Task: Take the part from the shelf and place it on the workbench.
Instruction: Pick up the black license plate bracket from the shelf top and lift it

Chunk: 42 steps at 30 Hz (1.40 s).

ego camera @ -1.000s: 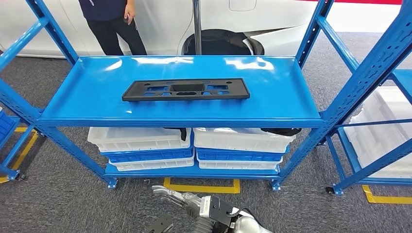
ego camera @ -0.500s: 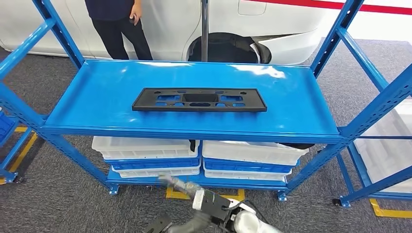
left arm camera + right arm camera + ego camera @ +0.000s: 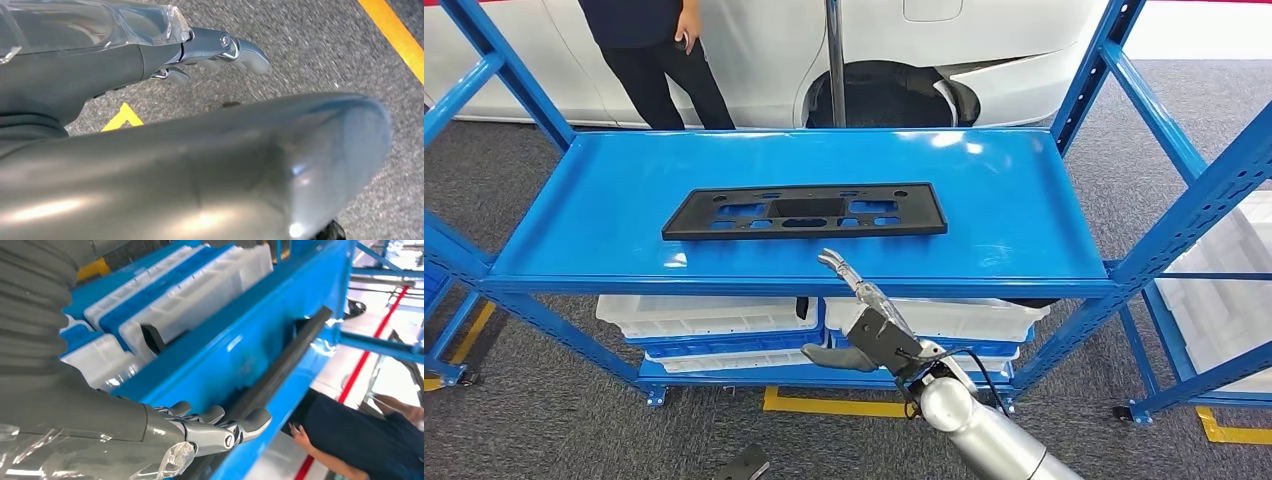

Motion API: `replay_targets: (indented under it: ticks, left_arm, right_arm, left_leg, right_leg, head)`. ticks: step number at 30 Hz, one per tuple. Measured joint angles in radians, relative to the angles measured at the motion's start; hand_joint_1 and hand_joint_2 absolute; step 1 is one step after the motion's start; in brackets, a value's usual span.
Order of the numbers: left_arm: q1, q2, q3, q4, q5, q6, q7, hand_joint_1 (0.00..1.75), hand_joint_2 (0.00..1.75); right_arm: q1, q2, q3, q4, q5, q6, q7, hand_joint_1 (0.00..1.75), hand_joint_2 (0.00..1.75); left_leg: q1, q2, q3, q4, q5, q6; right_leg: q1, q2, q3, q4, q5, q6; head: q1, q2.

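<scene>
A long flat black part (image 3: 804,212) with several cut-outs lies on the blue upper shelf (image 3: 1004,200), near its middle. My right hand (image 3: 864,312) is raised in front of the shelf's front edge, below and just right of the part's middle, fingers stretched out and holding nothing. In the right wrist view the right hand (image 3: 210,432) is close to the blue edge, with the part (image 3: 280,367) seen edge-on beyond it. My left hand (image 3: 220,47) hangs over the grey carpet, fingers extended, holding nothing.
White and blue bins (image 3: 714,315) are stacked on the lower shelf. A person (image 3: 649,50) stands behind the rack beside a white car (image 3: 904,50). A second rack with white bins (image 3: 1224,270) stands at the right. Blue uprights (image 3: 1169,230) frame the shelf.
My right hand has moved forward to the shelf's front edge, its fingers now reaching the edge. The camera has shifted a little; the part has not moved on the shelf.
</scene>
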Motion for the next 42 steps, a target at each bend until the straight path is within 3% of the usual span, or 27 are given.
replay_targets:
  ticks: [7, 16, 23, 29, 34, 42]
  left_arm:
    - [0.000, 0.003, 0.000, 0.000, -0.003, -0.006, 0.001, 0.00, 0.00]
    - [0.000, 0.004, 0.000, 0.000, -0.005, -0.012, 0.000, 0.00, 0.00]
    - [0.000, 0.006, 0.000, 0.000, -0.005, -0.019, 0.009, 0.00, 0.00]
    - [0.000, 0.010, 0.000, 0.000, -0.003, -0.030, 0.019, 0.00, 0.00]
    - [0.000, 0.013, 0.000, 0.000, 0.002, -0.032, 0.027, 0.00, 0.00]
    - [0.003, 0.016, 0.000, 0.000, 0.015, -0.032, 0.032, 0.00, 0.00]
  right_arm:
    - [-0.059, 0.005, -0.055, 0.018, -0.012, 0.017, -0.013, 0.00, 1.75]
    - [-0.065, 0.026, -0.092, 0.045, -0.054, 0.039, -0.032, 0.00, 1.75]
    - [-0.081, 0.027, -0.100, 0.058, -0.003, 0.025, -0.003, 0.00, 1.75]
    - [-0.109, 0.028, -0.092, 0.075, 0.141, 0.011, 0.092, 0.00, 1.75]
    - [-0.154, 0.030, -0.059, 0.104, 0.361, -0.023, 0.200, 0.00, 1.75]
    - [-0.187, 0.035, -0.036, 0.145, 0.463, -0.038, 0.241, 0.00, 1.75]
  left_leg:
    - [0.000, 0.000, -0.001, -0.001, 0.007, -0.021]
    - [-0.006, 0.000, -0.001, -0.001, 0.007, -0.022]
    - [-0.006, 0.000, -0.001, -0.001, 0.007, -0.022]
    - [-0.006, 0.000, -0.001, -0.001, 0.007, -0.022]
    - [-0.006, 0.000, -0.001, -0.001, 0.007, -0.022]
    - [-0.007, 0.000, -0.001, -0.001, 0.007, -0.022]
  right_leg:
    - [0.000, -0.001, 0.000, 0.000, 0.005, -0.005]
    - [-0.005, -0.002, 0.001, 0.000, 0.007, -0.004]
    - [-0.006, -0.002, 0.000, 0.000, 0.007, -0.003]
    - [-0.006, -0.003, 0.000, 0.000, 0.007, -0.003]
    - [-0.006, -0.003, 0.000, 0.000, 0.007, -0.003]
    - [-0.006, -0.003, 0.000, 0.000, 0.007, -0.003]
  head:
    - [0.000, 0.000]
    - [0.000, 0.000]
    - [0.000, 0.000]
    - [0.000, 0.000]
    - [0.000, 0.000]
    - [0.000, 0.000]
